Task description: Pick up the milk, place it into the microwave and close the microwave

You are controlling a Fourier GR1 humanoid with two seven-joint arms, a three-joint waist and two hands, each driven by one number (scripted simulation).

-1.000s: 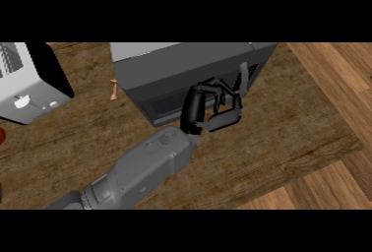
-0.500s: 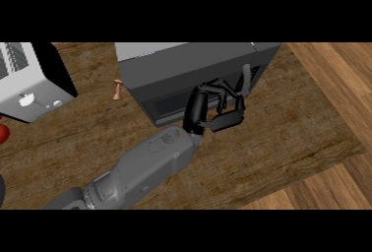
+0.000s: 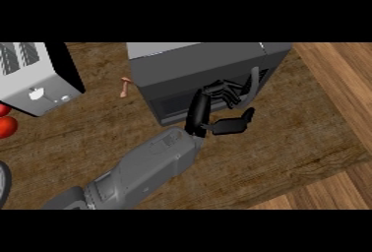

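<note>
The milk cannot be made out anywhere, while the dark grey microwave (image 3: 207, 66), upper centre, lies long side across the frame (top edge cut off), front toward the bottom, and the left hand (image 3: 198, 112) curls its fingers (image 3: 222, 91) against it, holding nothing visible.

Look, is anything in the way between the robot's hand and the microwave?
Nothing visible is. The left hand is already right at the microwave, against its dark front, fingers curled beside the door handle. The toaster and the tomatoes sit far off to the side. The milk does not show anywhere.
</note>
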